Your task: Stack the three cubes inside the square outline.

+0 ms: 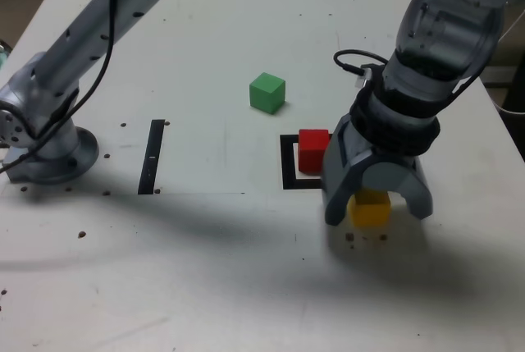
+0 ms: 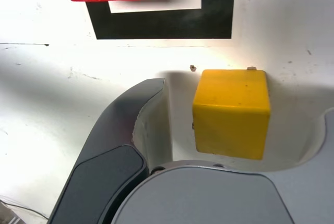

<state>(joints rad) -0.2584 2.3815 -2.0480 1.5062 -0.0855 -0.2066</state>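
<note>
Gripper jaws spread wide, straddling yellow cube on table, not clamped. Red cube inside square outline. Green cube apart, farther back.

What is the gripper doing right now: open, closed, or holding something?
Gripper: open, jaws either side of the yellow cube on the table, not yet gripping it.

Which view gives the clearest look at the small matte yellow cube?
The wrist view: the yellow cube shows close up, its top and one side unobstructed between the open jaws of the gripper. The exterior view shows it small, partly hidden under the gripper.
</note>
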